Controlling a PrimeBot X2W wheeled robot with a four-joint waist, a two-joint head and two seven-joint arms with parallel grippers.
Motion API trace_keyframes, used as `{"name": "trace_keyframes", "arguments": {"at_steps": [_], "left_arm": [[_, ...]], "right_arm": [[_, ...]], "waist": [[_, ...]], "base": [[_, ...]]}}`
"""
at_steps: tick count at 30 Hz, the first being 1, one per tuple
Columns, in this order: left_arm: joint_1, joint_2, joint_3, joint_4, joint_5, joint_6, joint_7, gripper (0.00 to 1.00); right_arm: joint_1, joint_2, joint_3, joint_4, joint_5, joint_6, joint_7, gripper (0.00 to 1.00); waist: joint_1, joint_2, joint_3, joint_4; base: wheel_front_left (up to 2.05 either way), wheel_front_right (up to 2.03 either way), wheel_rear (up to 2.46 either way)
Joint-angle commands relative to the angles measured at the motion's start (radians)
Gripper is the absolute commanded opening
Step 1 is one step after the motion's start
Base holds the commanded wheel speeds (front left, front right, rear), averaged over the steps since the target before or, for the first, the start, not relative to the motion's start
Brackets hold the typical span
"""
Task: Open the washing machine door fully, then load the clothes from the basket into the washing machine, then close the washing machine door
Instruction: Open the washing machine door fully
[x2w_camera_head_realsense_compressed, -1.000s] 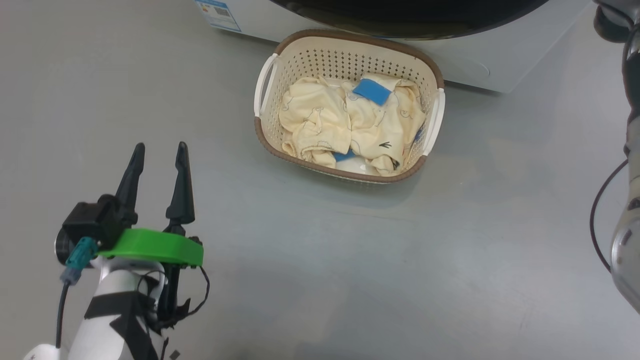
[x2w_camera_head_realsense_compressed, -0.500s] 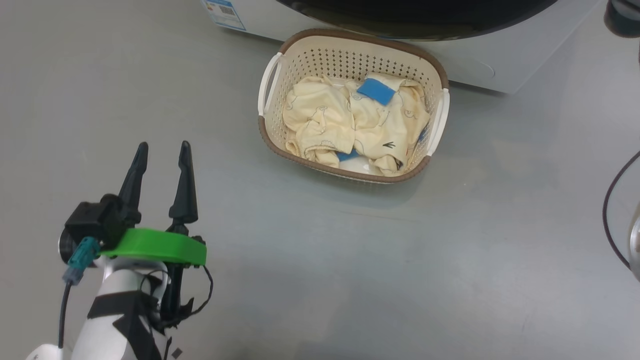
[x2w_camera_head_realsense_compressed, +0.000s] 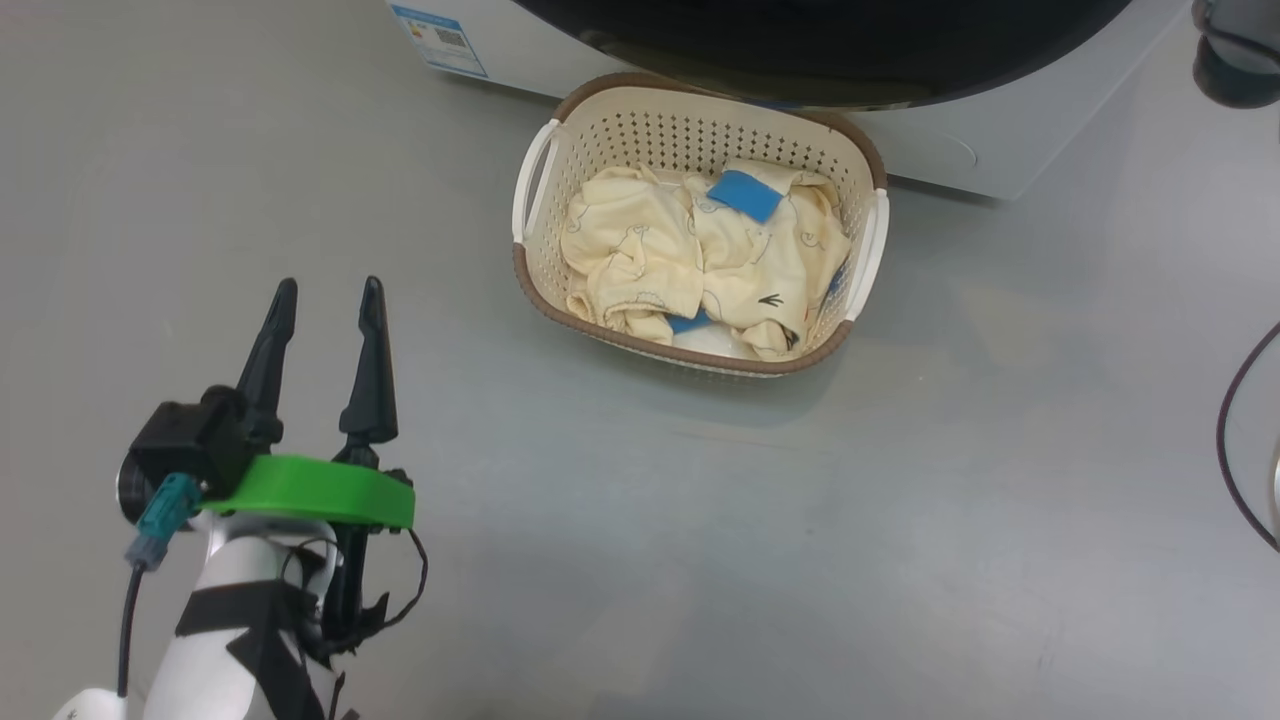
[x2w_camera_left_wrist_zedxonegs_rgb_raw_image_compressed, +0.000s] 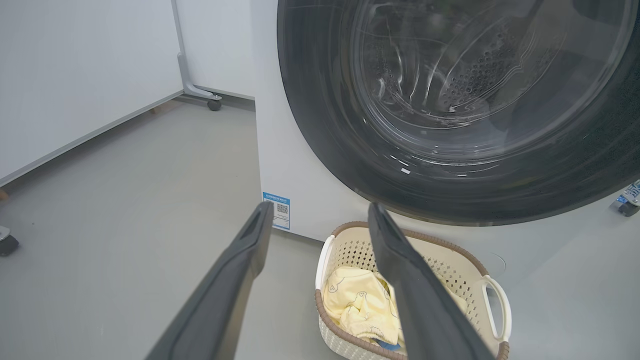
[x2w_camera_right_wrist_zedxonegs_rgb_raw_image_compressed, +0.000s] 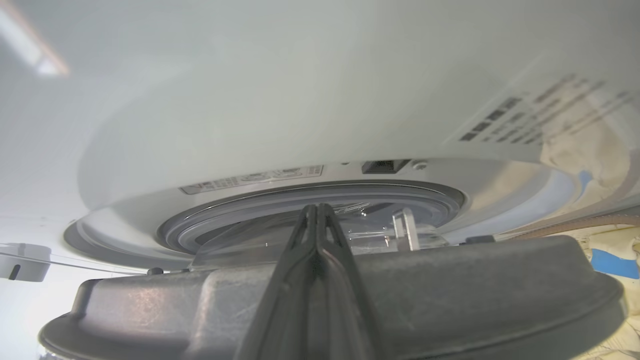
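Observation:
The cream basket (x2w_camera_head_realsense_compressed: 545, 265) stands on the floor against the white washing machine (x2w_camera_head_realsense_compressed: 930, 150), holding the pale yellow clothes (x2w_camera_head_realsense_compressed: 640, 250) with a blue patch. The washing machine door (x2w_camera_left_wrist_zedxonegs_rgb_raw_image_compressed: 320, 125), a black ring around a glass bowl, overhangs the basket's rear rim. In the right wrist view the door's grey inner rim (x2w_camera_right_wrist_zedxonegs_rgb_raw_image_compressed: 450, 295) stands a little off the machine's grey gasket (x2w_camera_right_wrist_zedxonegs_rgb_raw_image_compressed: 425, 192); my right gripper (x2w_camera_right_wrist_zedxonegs_rgb_raw_image_compressed: 317, 207) is shut, its fingers lying across that rim. My left gripper (x2w_camera_head_realsense_compressed: 327, 290) hangs open and empty at the lower left, well clear of the basket (x2w_camera_left_wrist_zedxonegs_rgb_raw_image_compressed: 350, 240).
Bare grey floor surrounds the basket. A blue label sticker (x2w_camera_left_wrist_zedxonegs_rgb_raw_image_compressed: 276, 210) marks the machine's lower left front. A white panel on castors (x2w_camera_left_wrist_zedxonegs_rgb_raw_image_compressed: 214, 104) stands to the machine's left. A dark part of my right arm (x2w_camera_head_realsense_compressed: 1235, 55) and a black cable (x2w_camera_head_realsense_compressed: 1235, 440) sit at the right edge.
The door's black ring reaches slightly further over the basket's rear rim. The head view has shifted a little. My left gripper keeps its place and stays open.

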Motion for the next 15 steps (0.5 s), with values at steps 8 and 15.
{"name": "trace_keyframes", "arguments": {"at_steps": [8,15], "left_arm": [[-0.001,0.019,0.037,-0.039,0.011,0.000,-0.011,1.00],[0.008,0.023,0.044,-0.043,0.016,0.000,-0.011,1.00]], "right_arm": [[-0.035,0.040,0.017,-0.006,-0.031,-0.003,0.090,0.00],[0.000,0.043,0.015,-0.034,-0.034,-0.003,0.153,0.00]], "waist": [[0.0000,0.0000,-0.013,-0.002],[0.0000,0.0000,-0.031,-0.010]], "base": [[0.00,0.00,0.00],[0.00,0.00,0.00]]}}
